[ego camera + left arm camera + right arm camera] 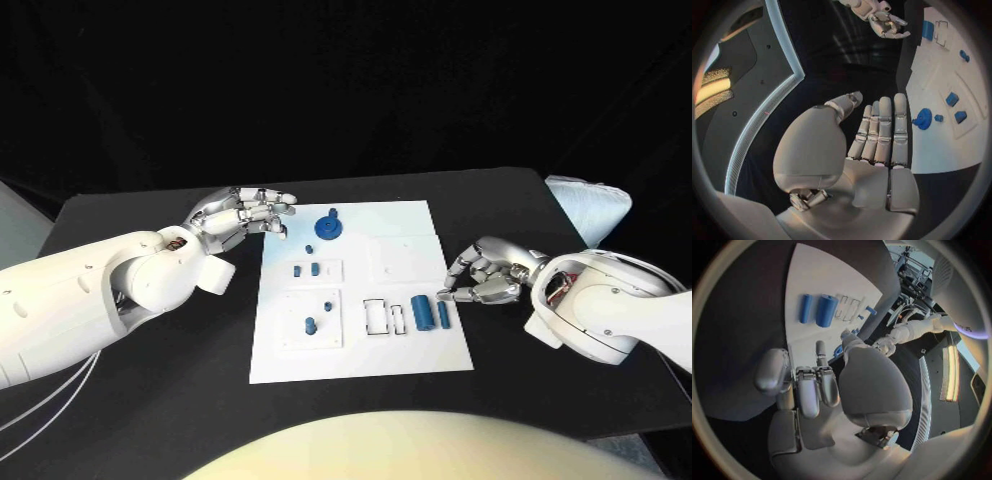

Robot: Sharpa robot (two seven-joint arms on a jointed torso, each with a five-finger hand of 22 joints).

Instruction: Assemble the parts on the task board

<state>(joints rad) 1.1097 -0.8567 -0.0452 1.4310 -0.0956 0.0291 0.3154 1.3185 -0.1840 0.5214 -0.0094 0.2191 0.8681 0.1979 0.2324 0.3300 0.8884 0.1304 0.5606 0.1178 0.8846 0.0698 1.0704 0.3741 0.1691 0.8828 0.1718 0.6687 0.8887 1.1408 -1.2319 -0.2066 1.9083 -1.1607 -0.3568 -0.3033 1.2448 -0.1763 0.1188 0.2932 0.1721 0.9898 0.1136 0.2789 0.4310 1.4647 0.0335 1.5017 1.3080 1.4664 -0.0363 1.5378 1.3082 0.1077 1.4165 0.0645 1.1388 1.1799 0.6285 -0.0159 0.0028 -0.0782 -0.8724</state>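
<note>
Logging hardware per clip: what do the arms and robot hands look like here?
Both arms have smooth, rounded white shells. The left arm trails thin white cables near its base. Each ends in a silver metallic robot hand, left and right, with segmented fingers and a bulbous palm cover.

Left arm (87, 295) enters from the frame's left edge, angled toward centre. Left hand (242, 212) sits upper left of centre, holding nothing; in the left wrist view its fingers (879, 132) lie straight, side by side, thumb apart. Right arm (613, 305) enters from the right edge. Right hand (488, 272) sits right of centre, fingers (811, 387) curled in toward the palm, nothing in them.
</note>
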